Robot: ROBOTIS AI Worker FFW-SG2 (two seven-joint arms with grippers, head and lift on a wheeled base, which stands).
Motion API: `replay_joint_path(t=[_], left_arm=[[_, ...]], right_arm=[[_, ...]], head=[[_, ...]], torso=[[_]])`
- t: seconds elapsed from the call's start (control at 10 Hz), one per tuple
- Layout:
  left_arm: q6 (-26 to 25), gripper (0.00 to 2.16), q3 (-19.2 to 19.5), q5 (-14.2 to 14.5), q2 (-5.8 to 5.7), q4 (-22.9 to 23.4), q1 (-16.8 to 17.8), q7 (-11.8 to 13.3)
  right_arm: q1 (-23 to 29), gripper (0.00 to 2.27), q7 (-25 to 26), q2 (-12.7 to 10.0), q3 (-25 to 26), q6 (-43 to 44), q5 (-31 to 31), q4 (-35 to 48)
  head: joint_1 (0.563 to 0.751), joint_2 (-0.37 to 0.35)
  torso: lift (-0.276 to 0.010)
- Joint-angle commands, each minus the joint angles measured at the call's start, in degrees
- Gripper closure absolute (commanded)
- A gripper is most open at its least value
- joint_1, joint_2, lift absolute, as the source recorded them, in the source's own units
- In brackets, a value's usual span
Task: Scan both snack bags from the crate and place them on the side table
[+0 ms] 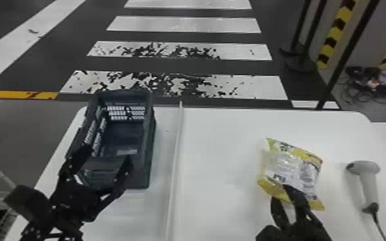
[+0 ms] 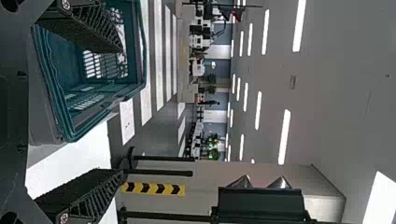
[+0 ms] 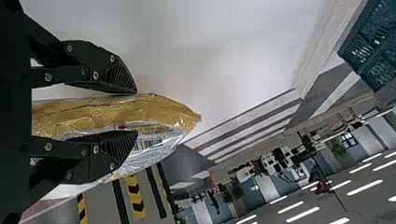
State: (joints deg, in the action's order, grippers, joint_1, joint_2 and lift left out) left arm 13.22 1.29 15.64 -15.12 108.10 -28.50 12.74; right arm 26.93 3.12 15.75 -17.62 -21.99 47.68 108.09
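Though patchy, stripes beyond white table

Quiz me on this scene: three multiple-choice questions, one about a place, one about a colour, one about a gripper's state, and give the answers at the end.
1. Where does the scanner lie?
A) Left of the crate
B) Right of the snack bag
C) Inside the crate

2. Which colours mainly show on the snack bag?
A) Yellow and silver
B) Red and green
C) Black and orange

3. How is the left gripper?
A) Shut on the snack bag
B) Shut on the scanner
C) Open

Answers:
1: B, the head view shows it beyond the bag's right side.
2: A, yellow edges surround a silvery panel.
3: C, its fingers stand wide apart in the left wrist view.
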Motion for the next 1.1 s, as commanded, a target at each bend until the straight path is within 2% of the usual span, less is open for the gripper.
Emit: replay_joint_path(t=[0.0,0.1,0.3,0.5,0.7,1.0], left_arm=[[0.0,0.08,-0.1,0.0,0.00,0.0,0.0,0.0],[0.0,0.08,-0.1,0.0,0.00,0.0,-0.1,0.0],[0.0,0.08,-0.1,0.0,0.00,0.2,-0.2,0.1],[0.0,0.08,-0.2,-0.2,0.09,0.2,-0.2,0.1],[0.0,0.08,-0.3,-0.4,0.26,0.3,-0.4,0.2],[-0.2,0.08,-0.1,-0.5,0.44,0.2,-0.6,0.2]], right_arm=[[0.5,0.04,-4.1,0.2,0.9,-3.3,-10.9,5.2],[0.6,0.04,-10.3,-0.1,3.8,-7.0,-21.5,8.9],[0.0,0.06,-18.0,-1.2,9.8,-14.0,-37.0,14.0],[-3.6,0.06,-20.3,-4.1,17.5,-16.5,-49.2,15.1],[-8.9,0.06,-20.7,-7.1,23.0,-17.9,-55.1,13.8],[-14.3,0.08,-21.9,-9.7,27.0,-17.9,-60.8,7.6]], head=[[0.695,0.039],[0.695,0.050],[0.695,0.066],[0.695,0.070],[0.695,0.033],[0.695,-0.003]], torso=[[-0.095],[-0.095],[-0.095],[-0.095],[-0.095],[-0.095]])
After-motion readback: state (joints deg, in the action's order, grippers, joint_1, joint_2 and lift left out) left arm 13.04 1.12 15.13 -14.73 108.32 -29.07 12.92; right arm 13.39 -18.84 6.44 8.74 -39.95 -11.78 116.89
